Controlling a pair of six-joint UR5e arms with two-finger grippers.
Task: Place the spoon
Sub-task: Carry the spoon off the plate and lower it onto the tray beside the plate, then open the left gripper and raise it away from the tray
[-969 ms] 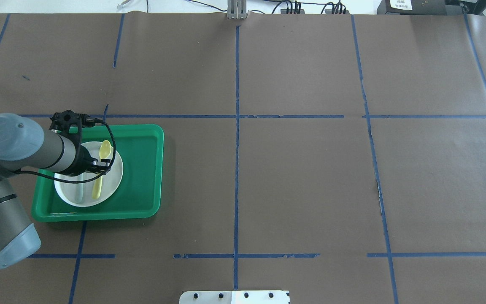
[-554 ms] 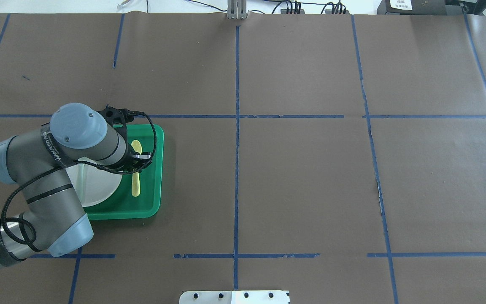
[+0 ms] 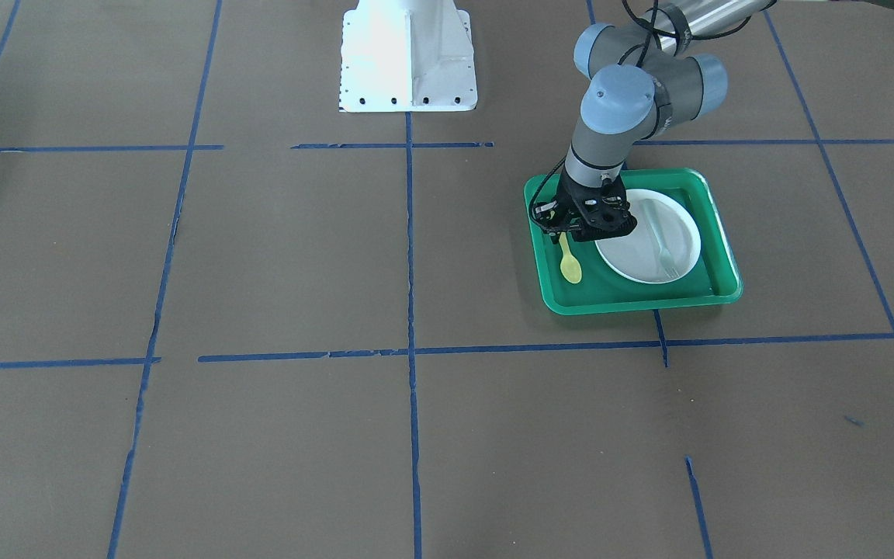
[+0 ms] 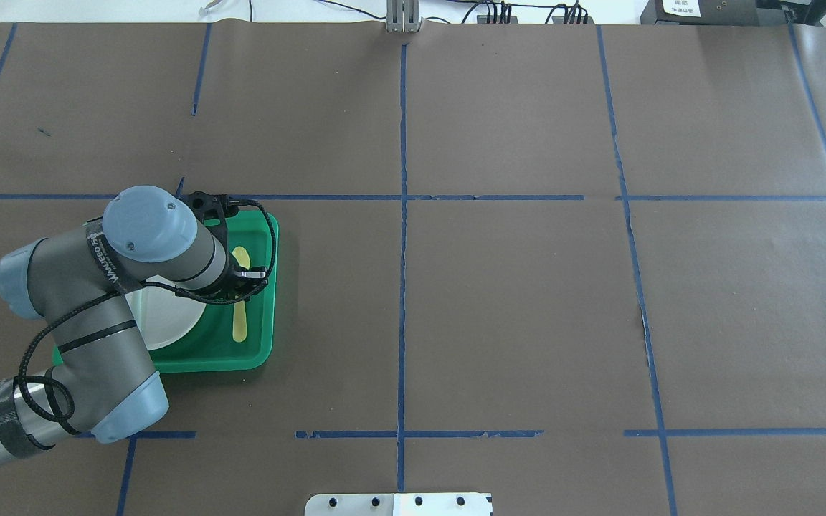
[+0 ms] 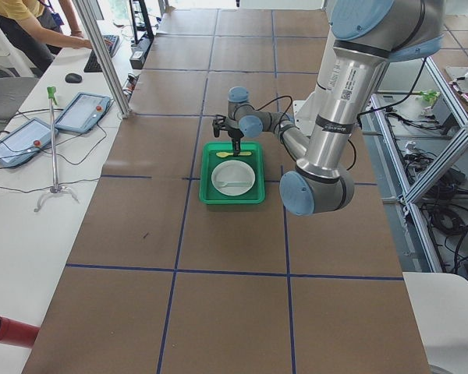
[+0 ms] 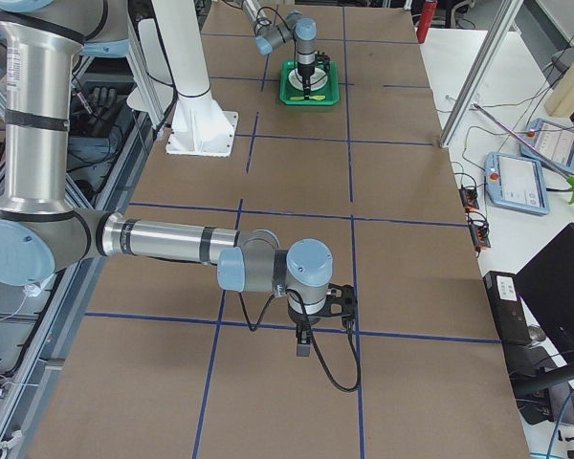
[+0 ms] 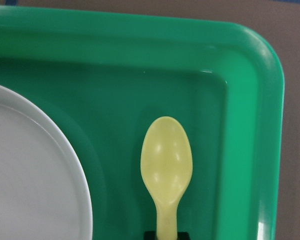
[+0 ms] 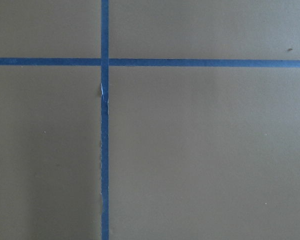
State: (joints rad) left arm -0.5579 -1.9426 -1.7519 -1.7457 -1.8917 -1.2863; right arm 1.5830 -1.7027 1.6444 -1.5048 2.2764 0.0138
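Left gripper [image 4: 241, 281] is pointing straight down over the green tray [image 3: 633, 295] and is letting go of the yellow spoon [image 7: 166, 160] by its handle, jaws opening around it roughly midway along. The left wrist view is showing the handle running into the dark pads at the bottom edge, with the oval bowl sticking out ahead of them. The spoon is lying level, bowl pointing away from the robot and handle end toward it, running parallel to the tray's nearest short wall. It is sitting over the bare strip of tray floor between the white plate [image 3: 627, 256] and the tray wall that is facing the table's middle, beside the plate and not over it. Whether the spoon is touching the tray floor or hanging just above it, I cannot tell. A pale translucent fork [image 3: 660, 241] is lying on the plate, on the half away from the spoon. The tray is sitting on the brown table [image 4: 528, 301] on the robot's left side. Right gripper [image 6: 304, 350] is hanging well apart from the tray, near the opposite end of the table, over a crossing of blue tape lines [image 8: 105, 150]; only the side camera is showing it, so I cannot tell whether its jaws are apart or together.
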